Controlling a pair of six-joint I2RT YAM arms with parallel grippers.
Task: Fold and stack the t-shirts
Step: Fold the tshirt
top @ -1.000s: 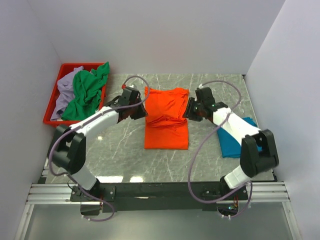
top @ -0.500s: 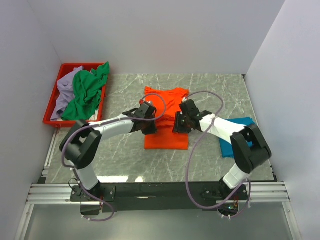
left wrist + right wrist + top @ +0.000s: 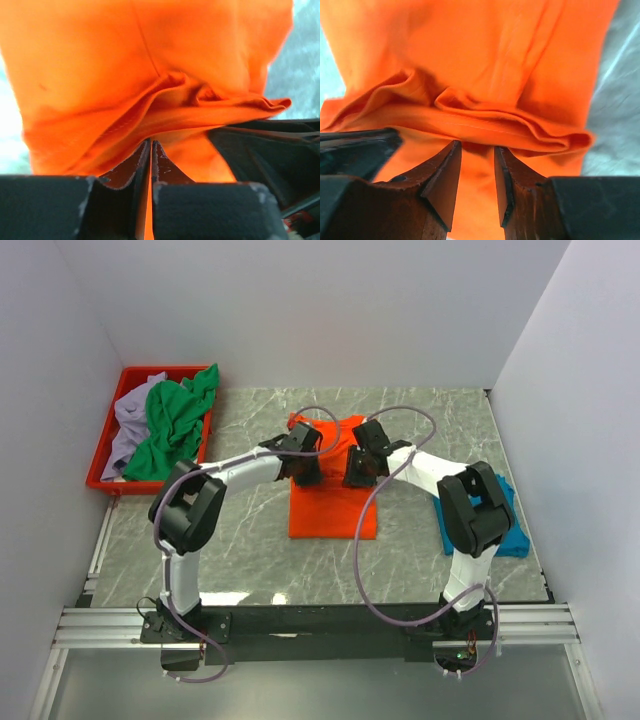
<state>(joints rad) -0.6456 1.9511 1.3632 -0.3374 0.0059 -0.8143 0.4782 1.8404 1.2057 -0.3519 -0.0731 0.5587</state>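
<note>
The orange t-shirt [image 3: 332, 512] lies partly folded at the table's middle, with a bunched fold under both grippers. My left gripper [image 3: 303, 466] is over its upper left part. In the left wrist view the jaws [image 3: 150, 142] are pressed together on a thin layer of orange cloth [image 3: 125, 60]. My right gripper [image 3: 356, 468] is over the upper right part. In the right wrist view its jaws [image 3: 477, 146] stand slightly apart just short of the orange fold [image 3: 470, 50]. A teal t-shirt [image 3: 512, 536] lies folded at the right. The green [image 3: 170, 428] and lavender [image 3: 124, 432] shirts lie in the tray.
A red plastic tray [image 3: 137, 371] stands at the far left against the wall. White walls close in the table on the left, back and right. The right arm's elbow hangs over the teal shirt.
Both grippers have moved inward from the shirt's sides to its middle, side by side. The orange shirt's upper part still lies mostly flat beneath them.
</note>
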